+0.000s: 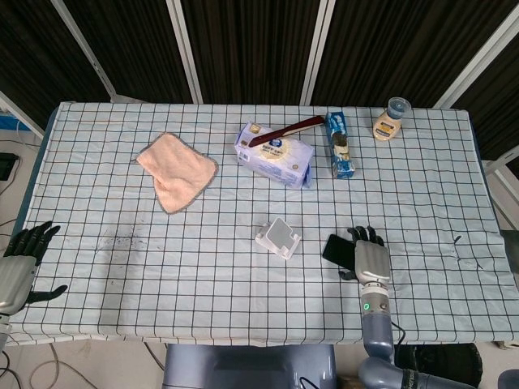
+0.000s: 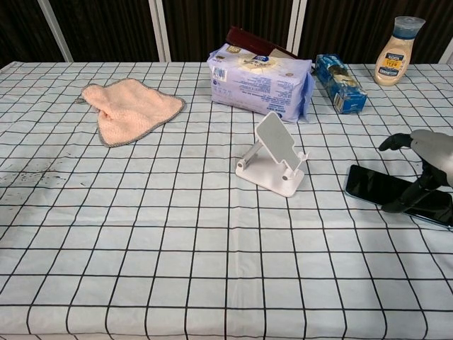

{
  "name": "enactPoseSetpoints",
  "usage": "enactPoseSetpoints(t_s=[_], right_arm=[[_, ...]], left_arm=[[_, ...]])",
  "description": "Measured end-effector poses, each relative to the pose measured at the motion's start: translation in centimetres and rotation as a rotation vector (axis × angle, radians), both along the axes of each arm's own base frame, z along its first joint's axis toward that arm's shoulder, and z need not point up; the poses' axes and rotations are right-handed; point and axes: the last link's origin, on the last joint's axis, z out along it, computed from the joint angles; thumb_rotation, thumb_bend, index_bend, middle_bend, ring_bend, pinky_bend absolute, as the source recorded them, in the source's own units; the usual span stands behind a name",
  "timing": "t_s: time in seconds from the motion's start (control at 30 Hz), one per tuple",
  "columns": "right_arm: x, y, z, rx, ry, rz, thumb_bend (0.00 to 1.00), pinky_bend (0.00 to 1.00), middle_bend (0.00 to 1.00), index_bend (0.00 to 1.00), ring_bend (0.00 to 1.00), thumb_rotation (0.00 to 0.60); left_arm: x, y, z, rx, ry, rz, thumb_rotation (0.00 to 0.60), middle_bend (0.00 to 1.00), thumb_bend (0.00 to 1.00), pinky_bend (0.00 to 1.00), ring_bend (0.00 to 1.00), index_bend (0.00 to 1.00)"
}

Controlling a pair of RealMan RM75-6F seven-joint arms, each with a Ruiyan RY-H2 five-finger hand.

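A black phone (image 1: 336,247) (image 2: 379,186) lies flat on the checked tablecloth, right of a white phone stand (image 1: 277,237) (image 2: 273,157). My right hand (image 1: 370,258) (image 2: 430,159) hovers over the phone's right end. Its thumb (image 2: 405,201) rests on the phone and its fingers bend down above the far edge without closing on it. At the table's front left corner, my left hand (image 1: 19,264) is spread and holds nothing; only the head view shows it.
A pink cloth (image 1: 177,172) (image 2: 129,106) lies at the back left. A wipes pack (image 1: 276,154) (image 2: 260,79) with a brown brush (image 1: 284,130) on it, a blue box (image 1: 339,144) (image 2: 340,82) and a sauce bottle (image 1: 392,119) (image 2: 398,51) stand along the back.
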Motion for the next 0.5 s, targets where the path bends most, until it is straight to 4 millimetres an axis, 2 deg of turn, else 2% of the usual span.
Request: enactPoseSetpoints(t_s=[0.4, 0.5], right_arm=[[-1.0, -0.3, 0.2, -0.001, 0.015, -0.047, 0.1, 0.15, 0.2, 0.28, 0.0, 0.6], [-1.2, -0.4, 0.2, 0.001, 0.018, -0.054, 0.15, 0.15, 0.21, 0.28, 0.0, 0.6]], left_arm=[[0.0, 0.0, 0.0, 0.001, -0.004, 0.002, 0.6, 0.0, 0.0, 0.0, 0.0, 0.0], [0.0, 0.0, 0.1, 0.0, -0.003, 0.002, 0.6, 0.0, 0.0, 0.0, 0.0, 0.0]])
